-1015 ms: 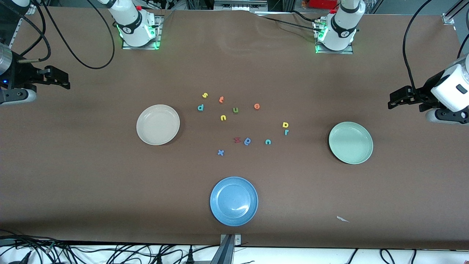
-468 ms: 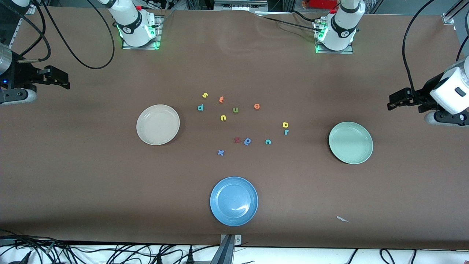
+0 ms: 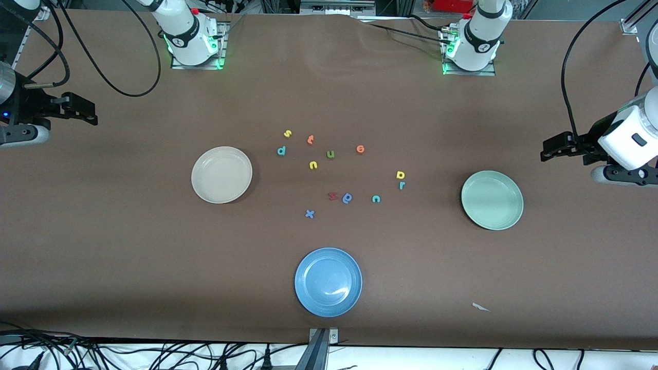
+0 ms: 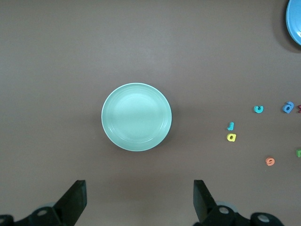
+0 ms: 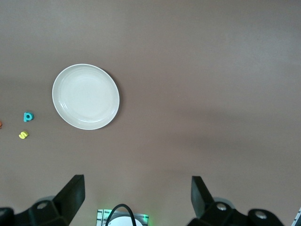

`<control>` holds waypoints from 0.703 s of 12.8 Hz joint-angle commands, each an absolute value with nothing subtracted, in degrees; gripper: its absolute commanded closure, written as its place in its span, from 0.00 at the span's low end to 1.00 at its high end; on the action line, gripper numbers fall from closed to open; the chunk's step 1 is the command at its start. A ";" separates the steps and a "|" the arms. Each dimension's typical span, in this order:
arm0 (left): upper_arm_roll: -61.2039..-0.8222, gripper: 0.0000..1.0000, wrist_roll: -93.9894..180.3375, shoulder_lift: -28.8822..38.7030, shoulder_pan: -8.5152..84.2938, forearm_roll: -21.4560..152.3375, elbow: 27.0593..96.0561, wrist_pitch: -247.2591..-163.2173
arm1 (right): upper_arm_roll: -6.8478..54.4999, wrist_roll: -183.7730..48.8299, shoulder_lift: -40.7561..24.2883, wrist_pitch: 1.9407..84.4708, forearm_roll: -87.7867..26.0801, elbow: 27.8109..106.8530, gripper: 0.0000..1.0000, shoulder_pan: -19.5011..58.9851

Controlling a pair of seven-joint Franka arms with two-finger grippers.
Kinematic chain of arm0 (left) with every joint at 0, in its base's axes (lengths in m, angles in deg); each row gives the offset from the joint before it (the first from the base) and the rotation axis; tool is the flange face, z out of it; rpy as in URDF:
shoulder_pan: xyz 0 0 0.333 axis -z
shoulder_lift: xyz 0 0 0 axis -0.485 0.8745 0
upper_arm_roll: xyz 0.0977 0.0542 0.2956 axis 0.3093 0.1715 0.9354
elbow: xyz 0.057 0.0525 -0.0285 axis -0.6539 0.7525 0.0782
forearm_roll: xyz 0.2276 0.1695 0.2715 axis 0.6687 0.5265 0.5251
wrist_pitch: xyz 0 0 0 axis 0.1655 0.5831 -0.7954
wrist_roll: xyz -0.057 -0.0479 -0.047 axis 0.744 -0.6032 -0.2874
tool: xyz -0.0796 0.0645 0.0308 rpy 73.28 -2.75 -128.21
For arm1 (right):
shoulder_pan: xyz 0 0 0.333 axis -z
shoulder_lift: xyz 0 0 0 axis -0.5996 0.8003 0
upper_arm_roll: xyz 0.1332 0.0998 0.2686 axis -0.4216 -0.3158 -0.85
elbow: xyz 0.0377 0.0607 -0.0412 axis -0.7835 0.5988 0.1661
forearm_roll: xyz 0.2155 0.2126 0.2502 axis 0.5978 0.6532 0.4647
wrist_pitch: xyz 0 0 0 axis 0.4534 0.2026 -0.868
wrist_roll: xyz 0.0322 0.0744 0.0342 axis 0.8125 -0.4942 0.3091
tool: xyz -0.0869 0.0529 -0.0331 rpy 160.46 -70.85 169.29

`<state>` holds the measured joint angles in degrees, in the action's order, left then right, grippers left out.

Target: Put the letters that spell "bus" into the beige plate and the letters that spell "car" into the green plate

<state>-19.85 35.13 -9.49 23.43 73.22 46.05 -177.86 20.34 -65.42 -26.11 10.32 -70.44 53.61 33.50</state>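
Right gripper (image 3: pixel 77 110), fingers spread wide, empty, hovers over bare table; round cream-beige plate (image 3: pixel 221 174) awaits teal "b" (image 3: pixel 281 150), yellow "s" (image 3: pixel 288 134), yellow "u" (image 3: pixel 313 165); teal "c" (image 3: pixel 376 199), yellow "a" (image 3: pixel 400 174), teal-blue "r" (image 3: pixel 402 185) (all untouched) lie toward round mint-green plate (image 3: pixel 492 200); left gripper (image 3: pixel 558 146) likewise wide, empty

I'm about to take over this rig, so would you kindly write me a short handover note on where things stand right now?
Left gripper: open, nothing held, up over the table at its own end, near the green plate.
Right gripper: open, nothing held, waiting at its end of the table.
Beige plate: holds nothing. Green plate: holds nothing.
All letters lie on the table between the two plates: teal b, yellow s, yellow u; yellow a, r and teal c.
Done: nothing placed.
Left: b, u, s into beige; c, a, r into green.
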 commanded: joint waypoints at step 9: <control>-20.68 0.00 44.00 -4.28 29.09 68.19 47.09 -178.25 | 19.87 -66.08 -25.72 7.04 -66.12 52.69 0.00 32.63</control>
